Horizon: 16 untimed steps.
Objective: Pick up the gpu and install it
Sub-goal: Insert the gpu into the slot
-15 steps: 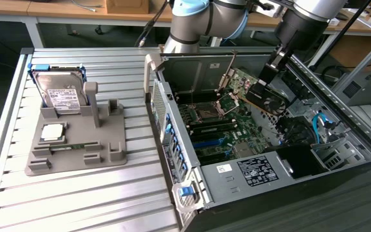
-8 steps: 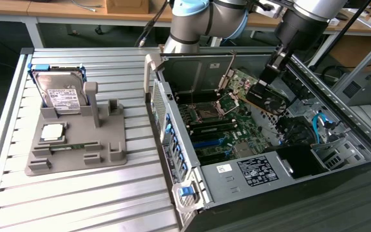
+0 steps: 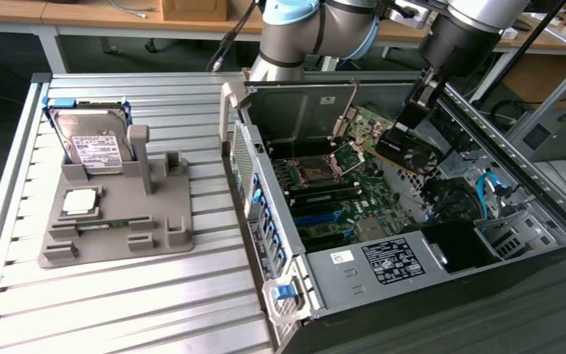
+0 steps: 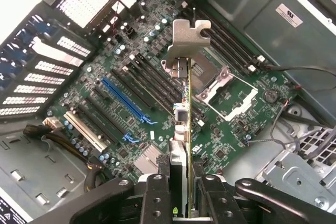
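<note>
Closest to the lens, the claw (image 4: pixel 181 184) is clenched on the gpu (image 4: pixel 182 113), seen edge-on. Its silver bracket (image 4: pixel 185 38) sits farthest from the fingers, with the motherboard (image 4: pixel 131 93) beyond. From the exterior view, the claw (image 3: pixel 408 122) holds the gpu (image 3: pixel 413 155) beneath it, inside the open computer case (image 3: pixel 293 110).

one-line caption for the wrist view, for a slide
End effector shut on the gpu, held edge-on over the motherboard inside the open computer case, not yet seated.

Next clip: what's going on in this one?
The arm's tool is shut on the gpu, holding it edge-on over the motherboard inside the open computer case. The card does not look seated in any slot yet. A hard drive and a CPU chip sit on the grey holder beside the case.
</note>
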Tool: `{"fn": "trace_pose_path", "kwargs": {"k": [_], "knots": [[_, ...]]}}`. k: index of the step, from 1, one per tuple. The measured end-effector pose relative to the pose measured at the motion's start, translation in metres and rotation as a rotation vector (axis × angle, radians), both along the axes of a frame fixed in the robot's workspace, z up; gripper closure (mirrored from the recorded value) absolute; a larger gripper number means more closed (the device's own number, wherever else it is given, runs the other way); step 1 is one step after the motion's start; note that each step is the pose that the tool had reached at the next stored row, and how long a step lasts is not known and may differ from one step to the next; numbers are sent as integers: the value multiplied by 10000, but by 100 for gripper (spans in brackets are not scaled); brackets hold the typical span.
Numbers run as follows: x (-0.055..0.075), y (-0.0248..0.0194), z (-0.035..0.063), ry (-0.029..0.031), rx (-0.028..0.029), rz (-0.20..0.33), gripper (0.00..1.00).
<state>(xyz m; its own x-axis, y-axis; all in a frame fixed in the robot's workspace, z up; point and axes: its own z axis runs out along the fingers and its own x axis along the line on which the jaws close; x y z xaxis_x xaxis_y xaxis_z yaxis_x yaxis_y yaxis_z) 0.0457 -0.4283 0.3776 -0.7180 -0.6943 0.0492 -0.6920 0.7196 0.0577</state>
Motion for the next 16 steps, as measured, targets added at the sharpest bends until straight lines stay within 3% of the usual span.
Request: {"fn": "trace_pose_path", "kwargs": {"k": [16], "knots": [[0, 0, 0, 0, 0, 1118, 73]]}}
